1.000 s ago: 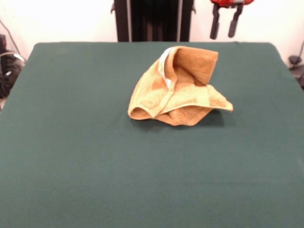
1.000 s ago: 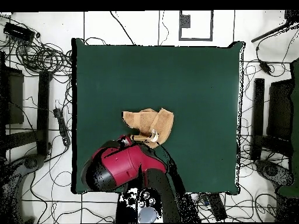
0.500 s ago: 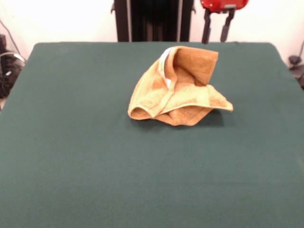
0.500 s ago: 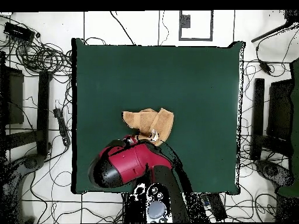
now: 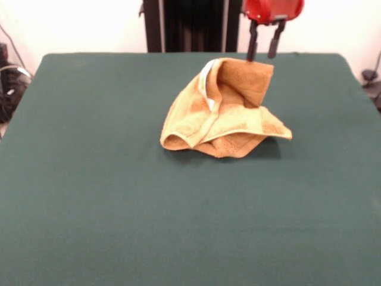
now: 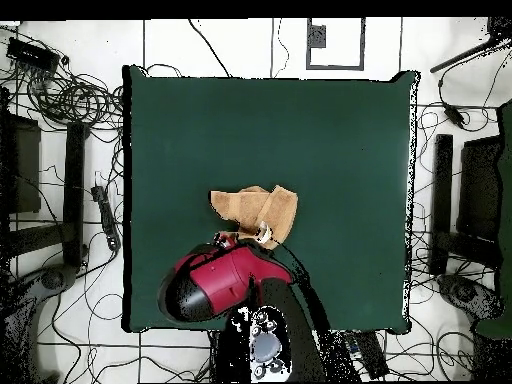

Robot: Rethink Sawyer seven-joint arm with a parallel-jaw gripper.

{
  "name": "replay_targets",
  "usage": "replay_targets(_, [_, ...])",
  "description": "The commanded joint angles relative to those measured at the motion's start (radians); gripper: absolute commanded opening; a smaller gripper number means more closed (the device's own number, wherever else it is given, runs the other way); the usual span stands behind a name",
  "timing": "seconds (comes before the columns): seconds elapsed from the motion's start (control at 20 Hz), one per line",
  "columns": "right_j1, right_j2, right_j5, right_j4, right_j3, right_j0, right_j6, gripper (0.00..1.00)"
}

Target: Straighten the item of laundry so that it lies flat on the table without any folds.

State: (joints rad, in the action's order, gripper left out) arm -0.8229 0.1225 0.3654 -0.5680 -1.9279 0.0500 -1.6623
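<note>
The item of laundry [image 5: 223, 110] is an orange-tan towel, crumpled into a folded heap on the green table [image 5: 119, 196], a little behind the middle. A white label shows on its raised back fold. My gripper [image 5: 264, 49] hangs open just above and behind the heap's top right corner, its two dark fingers [image 5: 252, 49] apart with nothing between them. From overhead, the laundry [image 6: 258, 213] lies near the table's [image 6: 330, 130] centre and the red arm [image 6: 225, 282] covers its lower edge; the gripper itself is hidden under the arm there.
Cables and stands lie on the floor around the table in the overhead view. A dark frame [image 5: 190, 24] stands behind the table's far edge.
My gripper has moved left along the far edge and slightly lower, from beyond the towel's right side to just over its back corner. The towel has not moved.
</note>
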Motion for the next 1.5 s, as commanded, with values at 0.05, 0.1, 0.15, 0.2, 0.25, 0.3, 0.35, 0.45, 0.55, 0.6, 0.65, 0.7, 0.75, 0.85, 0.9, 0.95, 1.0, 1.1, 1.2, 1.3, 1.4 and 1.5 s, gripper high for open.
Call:
replay_targets(0.05, [0.096, 0.062, 0.017, -0.076, 0.056, 0.01, 0.023, 1.0])
replay_targets(0.1, [0.103, 0.06, 0.012, -0.082, 0.061, 0.01, 0.02, 1.0])
replay_targets(0.15, [0.108, 0.061, 0.009, -0.087, 0.067, 0.011, 0.018, 1.0])
replay_targets(0.2, [0.112, 0.062, 0.007, -0.092, 0.072, 0.013, 0.017, 1.0])
replay_targets(0.25, [0.114, 0.055, -0.011, -0.105, 0.063, 0.02, 0.011, 1.0])
replay_targets(0.3, [0.117, 0.057, -0.008, -0.108, 0.063, 0.025, 0.012, 1.0])
replay_targets(0.35, [0.12, 0.059, -0.011, -0.11, 0.07, 0.027, 0.01, 1.0])
replay_targets(0.45, [0.122, 0.063, -0.004, -0.112, 0.078, 0.031, 0.01, 1.0])
replay_targets(0.55, [0.132, 0.065, -0.005, -0.118, 0.088, 0.031, 0.006, 1.0])
replay_targets(0.6, [0.141, 0.064, -0.009, -0.123, 0.095, 0.03, 0.003, 1.0])
replay_targets(0.65, [0.148, 0.06, -0.01, -0.127, 0.099, 0.027, -0.004, 1.0])
replay_targets(0.7, [0.156, 0.055, -0.02, -0.134, 0.105, 0.024, -0.011, 1.0])
replay_targets(0.75, [0.159, 0.053, -0.022, -0.135, 0.11, 0.021, -0.017, 1.0])
replay_targets(0.85, [0.146, 0.065, -0.012, -0.127, 0.098, 0.032, -0.01, 1.0])
replay_targets(0.9, [0.128, 0.073, -0.002, -0.118, 0.087, 0.039, -0.003, 1.0])
replay_targets(0.95, [0.106, 0.081, 0.009, -0.107, 0.075, 0.046, 0.003, 1.0])
replay_targets(1.0, [0.086, 0.094, 0.022, -0.093, 0.063, 0.058, 0.013, 1.0])
replay_targets(1.1, [0.051, 0.109, 0.045, -0.07, 0.047, 0.071, 0.021, 1.0])
replay_targets(1.2, [0.028, 0.123, 0.077, -0.047, 0.045, 0.076, 0.029, 1.0])
replay_targets(1.3, [0.0, 0.134, 0.09, -0.032, 0.026, 0.086, 0.033, 1.0])
replay_targets(1.4, [-0.01, 0.149, 0.1, -0.021, 0.019, 0.097, 0.039, 1.0])
replay_targets(1.5, [-0.027, 0.155, 0.106, -0.013, 0.009, 0.103, 0.038, 1.0])
